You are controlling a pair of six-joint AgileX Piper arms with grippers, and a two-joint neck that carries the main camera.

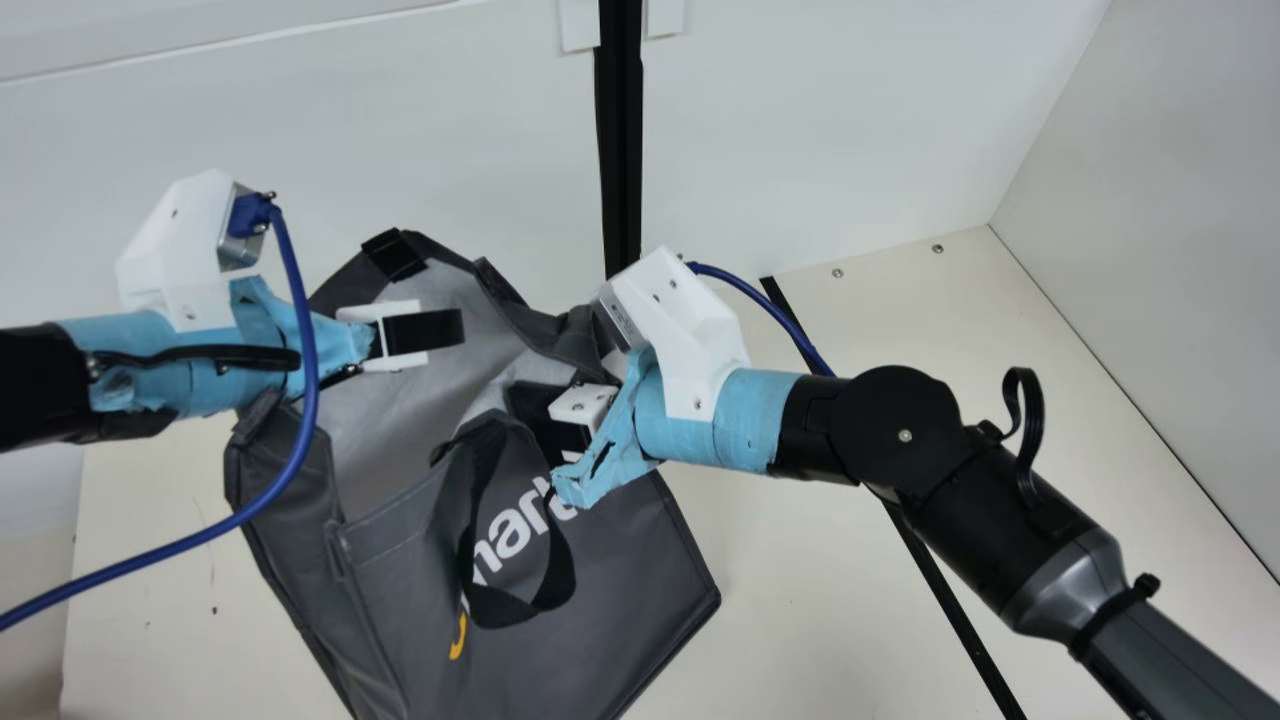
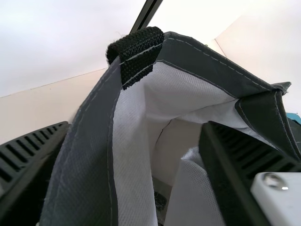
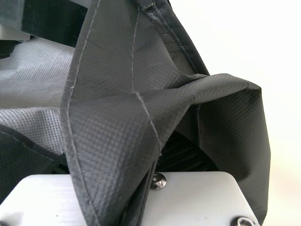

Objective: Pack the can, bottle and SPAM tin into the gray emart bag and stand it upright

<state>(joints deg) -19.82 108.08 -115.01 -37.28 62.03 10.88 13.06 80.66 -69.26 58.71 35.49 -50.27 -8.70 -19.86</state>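
The gray emart bag (image 1: 620,590) leans on the table in the main view, its mouth spread and pale lining visible. My left gripper (image 1: 440,330) is at its upper left rim, one finger inside. In the left wrist view, the left gripper (image 2: 136,129) stands open, fingers on either side of the bag wall (image 2: 89,155). My right gripper (image 1: 562,425) is at the rim beside the black handle (image 1: 520,605). The right wrist view has the right gripper (image 3: 117,165) shut on folded bag fabric (image 3: 108,127). A dark patch (image 2: 161,202) inside the bag is unclear.
White panels (image 1: 300,150) rise behind the bag, with a black upright post (image 1: 620,140) between them. A black strip (image 1: 950,600) crosses the cream table (image 1: 800,610) at the right. A blue cable (image 1: 300,400) hangs across the bag's left side.
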